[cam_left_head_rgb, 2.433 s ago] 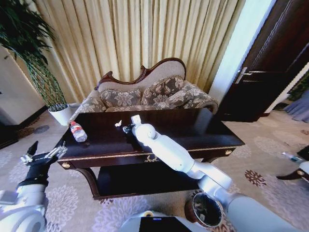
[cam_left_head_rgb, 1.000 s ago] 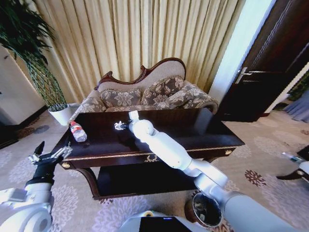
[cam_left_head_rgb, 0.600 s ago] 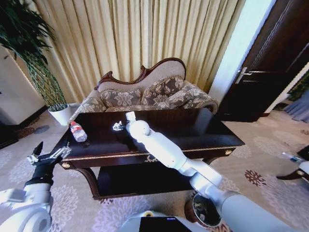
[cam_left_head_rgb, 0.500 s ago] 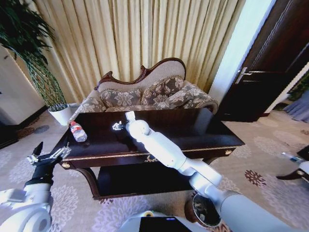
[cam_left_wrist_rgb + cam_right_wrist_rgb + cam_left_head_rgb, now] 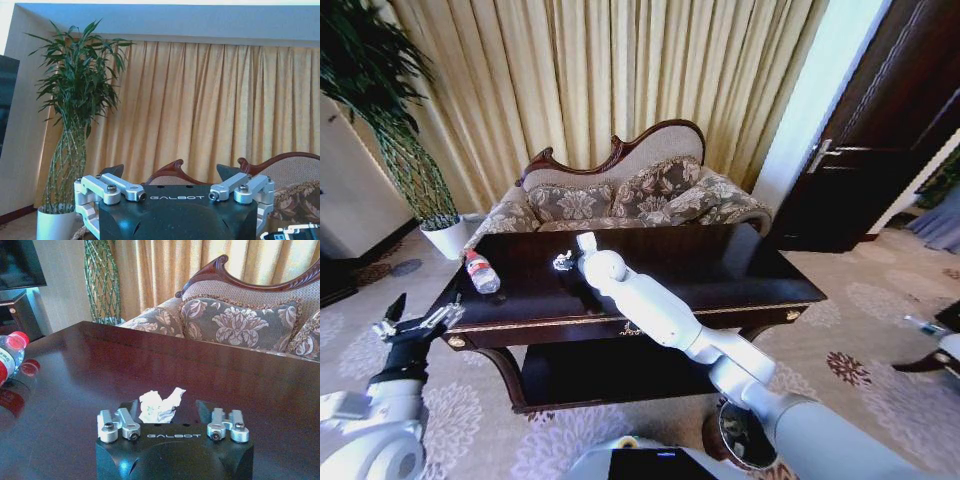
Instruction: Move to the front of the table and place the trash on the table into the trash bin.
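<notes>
Head view: the right arm is extended over the table (image 5: pixel 760 270) toward its far edge, left of centre. The right gripper (image 5: pixel 566 262) is positioned at the crumpled white paper (image 5: pixel 561 262); jaw state cannot be told here. The bottle (image 5: pixel 479 271) is laid on its side near the table's left end, well apart from the paper. The trash bin (image 5: pixel 740 440) is seen on the carpet in front of the table, partly hidden by the right arm. The left gripper (image 5: pixel 417 323) is held off the table's left front corner, fingers spread, nothing between them.

Left wrist view: the left gripper (image 5: pixel 172 172) is shown w/ jaws open and empty, aimed at the curtain and the potted plant (image 5: pixel 75 125).

Right wrist view: the right gripper (image 5: pixel 170 407) is low over the tabletop. The paper (image 5: pixel 159 405) is sat between the two dark fingers, jaws open around it; contact w/ the pads cannot be told. The bottle (image 5: pixel 10 357) is seen toward the table's end, red cap visible. The sofa (image 5: pixel 240 320) is behind the far edge.
</notes>
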Controlling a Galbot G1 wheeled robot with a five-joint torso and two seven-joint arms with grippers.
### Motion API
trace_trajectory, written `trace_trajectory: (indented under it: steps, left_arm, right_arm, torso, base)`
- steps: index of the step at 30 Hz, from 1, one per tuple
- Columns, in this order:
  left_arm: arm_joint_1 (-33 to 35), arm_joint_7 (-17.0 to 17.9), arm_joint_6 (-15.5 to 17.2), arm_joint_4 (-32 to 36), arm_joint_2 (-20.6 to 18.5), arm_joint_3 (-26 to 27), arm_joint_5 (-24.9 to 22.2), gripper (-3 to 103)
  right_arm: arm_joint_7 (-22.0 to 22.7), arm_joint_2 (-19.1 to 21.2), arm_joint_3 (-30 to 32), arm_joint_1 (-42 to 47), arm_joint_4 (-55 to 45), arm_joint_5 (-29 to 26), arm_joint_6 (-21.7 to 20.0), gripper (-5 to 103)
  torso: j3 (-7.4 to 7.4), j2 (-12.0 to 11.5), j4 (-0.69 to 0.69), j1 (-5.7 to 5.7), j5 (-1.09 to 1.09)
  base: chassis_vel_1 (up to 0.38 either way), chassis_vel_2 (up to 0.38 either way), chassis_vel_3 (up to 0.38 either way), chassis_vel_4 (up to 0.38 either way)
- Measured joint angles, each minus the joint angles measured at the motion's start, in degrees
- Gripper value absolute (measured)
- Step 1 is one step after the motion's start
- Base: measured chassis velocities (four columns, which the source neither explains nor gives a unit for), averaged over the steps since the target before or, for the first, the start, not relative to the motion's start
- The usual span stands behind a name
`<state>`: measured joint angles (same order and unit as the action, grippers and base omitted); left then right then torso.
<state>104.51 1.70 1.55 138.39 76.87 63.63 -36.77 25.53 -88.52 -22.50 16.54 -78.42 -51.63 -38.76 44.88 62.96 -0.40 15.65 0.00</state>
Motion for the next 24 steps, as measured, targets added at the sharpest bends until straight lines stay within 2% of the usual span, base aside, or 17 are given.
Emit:
trace_trajectory:
  steps: [1, 3, 4, 6, 7, 8, 9, 10, 11, 12, 13, 14, 15, 17, 24]
  left_arm:
    - [0.00, 0.00, 0.00, 0.00, 0.00, 0.00, 0.00, 100]
    - [0.02, -0.23, -0.10, -0.03, 0.01, 0.04, -0.05, 100]
    - [0.02, -0.23, -0.10, -0.03, 0.01, 0.04, -0.05, 100]
    - [0.02, -0.28, -0.13, -0.05, -0.04, 0.18, -0.16, 100]
    - [0.02, -0.28, -0.13, -0.05, -0.04, 0.18, -0.16, 100]
    - [0.03, -0.30, -0.16, -0.07, -0.06, 0.26, -0.21, 100]
    - [0.02, -0.31, -0.17, -0.08, -0.06, 0.28, -0.23, 100]
    - [0.02, -0.32, -0.23, -0.11, -0.06, 0.33, -0.25, 100]
    - [0.02, -0.32, -0.23, -0.11, -0.06, 0.33, -0.25, 100]
    - [0.03, -0.33, -0.26, -0.12, -0.05, 0.37, -0.26, 100]
    - [0.06, -0.34, -0.27, -0.13, -0.04, 0.41, -0.27, 100]
    - [0.07, -0.36, -0.30, -0.14, -0.02, 0.45, -0.27, 100]
    - [0.07, -0.36, -0.30, -0.14, -0.02, 0.45, -0.27, 100]
    - [0.10, -0.41, -0.44, -0.20, 0.04, 0.47, -0.27, 100]
    - [0.19, -0.50, -0.65, -0.26, 0.19, 0.48, -0.16, 100]
  right_arm:
    - [0.00, 0.00, 0.00, 0.00, 0.00, 0.00, 0.00, 68]
    - [-0.15, 0.15, -0.05, 0.18, 0.01, 0.35, 0.07, 57]
    - [-0.15, 0.15, -0.05, 0.18, 0.01, 0.35, 0.07, 57]
    - [-0.21, 0.26, -0.08, 0.27, 0.01, 0.51, 0.08, 46]
    - [-0.21, 0.26, -0.08, 0.27, 0.01, 0.51, 0.08, 46]
    - [-0.23, 0.31, -0.10, 0.33, 0.01, 0.66, 0.09, 35]
    - [-0.25, 0.33, -0.11, 0.34, 0.01, 0.70, 0.11, 35]
    - [-0.27, 0.39, -0.14, 0.36, -0.02, 0.80, 0.14, 31]
    - [-0.27, 0.39, -0.14, 0.36, -0.02, 0.80, 0.14, 31]
    - [-0.29, 0.44, -0.18, 0.38, -0.04, 0.83, 0.16, 25]
    - [-0.32, 0.48, -0.22, 0.40, -0.07, 0.91, 0.20, 25]
    - [-0.34, 0.53, -0.25, 0.42, -0.09, 0.94, 0.21, 14]
    - [-0.34, 0.53, -0.25, 0.42, -0.09, 0.94, 0.21, 14]
    - [-0.38, 0.60, -0.26, 0.50, -0.16, 1.02, 0.24, 3]
    - [0.00, 0.77, -0.16, 0.91, -0.89, 1.08, 1.05, 0]
  torso:
    - [0.00, 0.00, 0.00, 0.00, 0.00]
    - [0.00, 0.00, 0.00, 0.00, 0.00]
    - [0.00, 0.00, 0.00, 0.00, 0.00]
    - [0.00, 0.00, 0.00, 0.00, 0.00]
    - [0.00, 0.00, 0.00, 0.00, 0.00]
    - [0.00, 0.00, 0.00, 0.00, 0.00]
    - [0.00, 0.00, 0.00, 0.00, 0.00]
    - [0.00, 0.00, 0.00, 0.00, 0.00]
    - [0.00, 0.00, 0.00, 0.00, 0.00]
    - [0.00, 0.00, 0.00, 0.00, 0.00]
    - [0.00, 0.00, 0.00, 0.00, 0.00]
    - [0.00, 0.00, 0.00, 0.00, 0.00]
    - [0.00, 0.00, 0.00, 0.00, 0.00]
    - [0.00, 0.00, 0.00, 0.00, 0.00]
    - [0.00, 0.00, 0.00, 0.00, 0.00]
  base:
    - [0.000, 0.000, 0.000, 0.000]
    - [0.000, 0.000, 0.000, 0.000]
    - [0.000, 0.000, 0.000, 0.000]
    - [0.000, 0.000, 0.000, 0.000]
    - [0.000, 0.000, 0.000, 0.000]
    - [0.000, 0.000, 0.000, 0.000]
    - [0.000, 0.000, 0.000, 0.000]
    - [0.000, 0.000, 0.000, 0.000]
    - [0.000, 0.000, 0.000, 0.000]
    - [0.000, 0.000, 0.000, 0.000]
    - [0.000, 0.000, 0.000, 0.000]
    - [0.000, 0.000, 0.000, 0.000]
    - [0.000, 0.000, 0.000, 0.000]
    - [0.000, 0.000, 0.000, 0.000]
    - [0.000, 0.000, 0.000, 0.000]
